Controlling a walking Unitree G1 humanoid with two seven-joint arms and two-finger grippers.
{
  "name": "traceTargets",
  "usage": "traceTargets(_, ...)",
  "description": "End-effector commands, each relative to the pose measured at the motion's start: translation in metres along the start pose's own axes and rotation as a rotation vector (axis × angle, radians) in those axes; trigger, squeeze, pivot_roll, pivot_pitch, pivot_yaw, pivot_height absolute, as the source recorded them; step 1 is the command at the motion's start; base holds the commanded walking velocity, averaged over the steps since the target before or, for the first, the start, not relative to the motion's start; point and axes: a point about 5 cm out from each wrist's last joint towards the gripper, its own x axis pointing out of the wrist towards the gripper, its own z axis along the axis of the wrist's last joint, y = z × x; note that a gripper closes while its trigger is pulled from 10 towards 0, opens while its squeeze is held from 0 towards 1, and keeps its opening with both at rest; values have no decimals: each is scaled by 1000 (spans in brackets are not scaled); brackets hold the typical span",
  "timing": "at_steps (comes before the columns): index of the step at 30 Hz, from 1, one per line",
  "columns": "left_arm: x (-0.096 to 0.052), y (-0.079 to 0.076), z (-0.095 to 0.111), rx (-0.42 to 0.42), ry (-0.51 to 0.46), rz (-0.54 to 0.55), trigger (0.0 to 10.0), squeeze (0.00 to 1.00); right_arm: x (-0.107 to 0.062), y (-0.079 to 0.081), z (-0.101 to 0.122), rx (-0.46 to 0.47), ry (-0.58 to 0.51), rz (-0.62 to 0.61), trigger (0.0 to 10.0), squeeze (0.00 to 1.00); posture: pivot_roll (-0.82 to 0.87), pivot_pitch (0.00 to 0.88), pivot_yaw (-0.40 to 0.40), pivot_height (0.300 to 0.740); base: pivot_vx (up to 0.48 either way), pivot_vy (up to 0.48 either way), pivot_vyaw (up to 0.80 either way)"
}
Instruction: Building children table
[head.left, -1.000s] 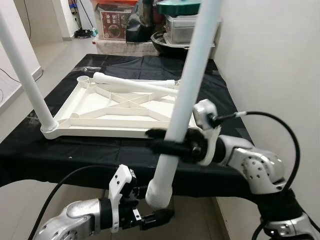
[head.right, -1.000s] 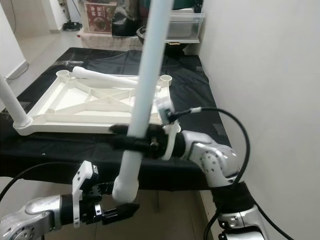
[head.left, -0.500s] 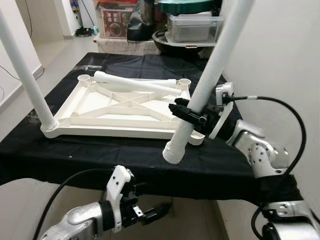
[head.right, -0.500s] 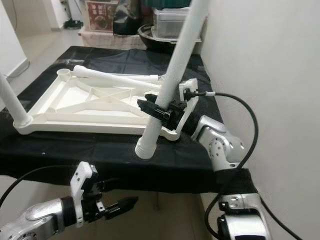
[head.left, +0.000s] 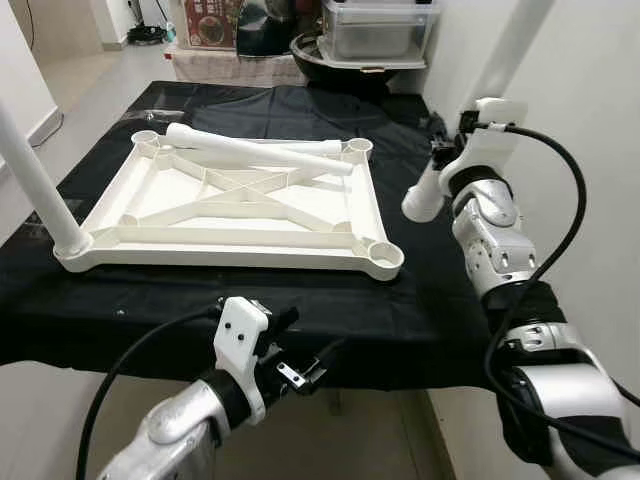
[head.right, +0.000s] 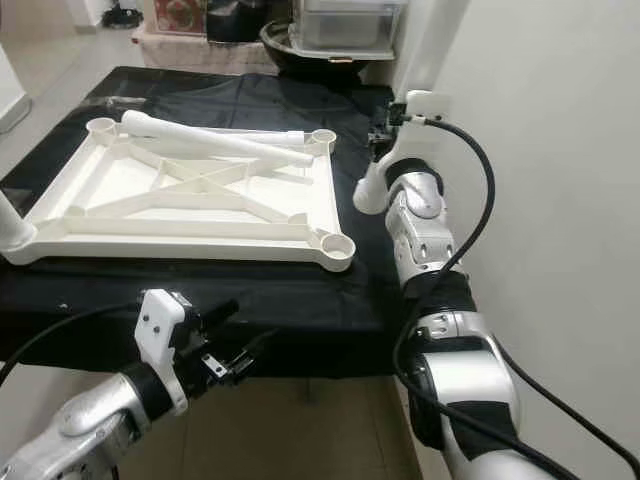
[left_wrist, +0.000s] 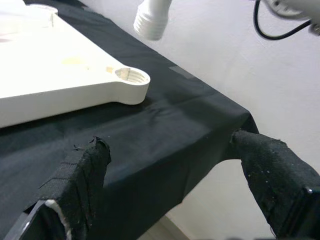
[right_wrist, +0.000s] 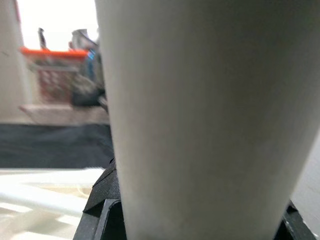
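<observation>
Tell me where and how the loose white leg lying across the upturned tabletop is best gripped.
Probably at mid-shaft, from above. The loose leg lies flat across the far ribs of the tabletop frame, so its round shaft is exposed on top with room on both sides for fingers. The left gripper is open and free at the near table edge; the right gripper holds another leg.

Bright, even light; right wrist view seemingly defocused.

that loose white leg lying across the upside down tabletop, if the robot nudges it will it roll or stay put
The loose leg is a round tube resting across the raised ribs of the tabletop, so a sideways nudge would probably roll it. It looks like rigid moulded plastic, likely stiff and light. Its smooth surface may slip in a loose grip.
</observation>
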Motion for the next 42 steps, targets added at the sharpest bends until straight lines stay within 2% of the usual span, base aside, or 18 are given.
traceTargets(1,-3,-6,-1,-9,13,6,10000,0,3,3,6,-77,-42,-25,0,0,99,253,-69,740,0,0,0)
traceTargets(5,-5,-22,3,-27,-4,3,10000,0,2,24,-2,-155,-50,20,0,0,96,292,-76,740,0,0,0)
traceTargets(7,-5,-22,3,-27,-4,3,10000,0,2,24,-2,-155,-50,20,0,0,96,292,-76,740,0,0,0)
traceTargets(11,-4,-24,6,-26,-16,16,10000,0,-4,37,-14,-167,-36,54,0,0,97,307,-85,740,0,0,0)
traceTargets(13,-4,-24,6,-22,-16,39,10000,0,-10,51,-27,-162,-28,84,0,0,85,308,-84,740,0,0,0)
traceTargets(15,-4,-24,6,-22,-16,39,10000,0,-10,51,-27,-162,-28,84,0,0,85,308,-84,740,0,0,0)
traceTargets(18,-3,-19,4,-12,-9,64,10000,0,-20,72,-36,-40,10,218,0,0,74,300,-86,740,0,0,0)
traceTargets(19,-3,-19,4,-12,-9,64,10000,0,-20,72,-36,-40,10,218,0,0,74,300,-86,740,0,0,0)
traceTargets(20,-2,-18,3,-7,-6,66,10000,0,-23,76,-37,22,23,268,0,0,73,292,-87,740,0,0,0)
traceTargets(22,-2,-18,3,-7,-6,66,10000,0,-23,76,-37,22,23,268,0,0,73,292,-87,740,0,0,0)
traceTargets(23,-1,-16,3,-6,-5,67,10000,0,-25,79,-37,97,39,320,0,0,71,288,-88,740,0,0,0)
traceTargets(24,-1,-16,3,-6,-5,67,10000,0,-25,79,-37,97,39,320,0,0,71,288,-88,740,0,0,0)
traceTargets(25,-1,-14,2,-3,-1,75,10000,0,-29,82,-36,153,51,379,0,0,61,279,-83,740,0,0,0)
traceTargets(26,-1,-14,2,-3,-1,75,10000,0,-29,82,-36,153,51,379,0,0,61,279,-83,740,0,0,0)
traceTargets(27,0,-11,1,4,5,80,10000,0,-35,86,-35,190,58,453,0,0,55,272,-80,740,0,0,0)
traceTargets(29,0,-11,1,4,5,80,10000,0,-35,86,-35,190,58,453,0,0,55,272,-80,740,0,0,0)
traceTargets(31,3,-2,-1,13,14,100,10000,0,-59,93,-29,242,68,624,0,0,46,263,-68,740,0,0,0)
traceTargets(42,4,11,-7,25,34,137,10000,0,-91,106,-13,373,78,836,0,0,40,251,-65,740,0,0,0)
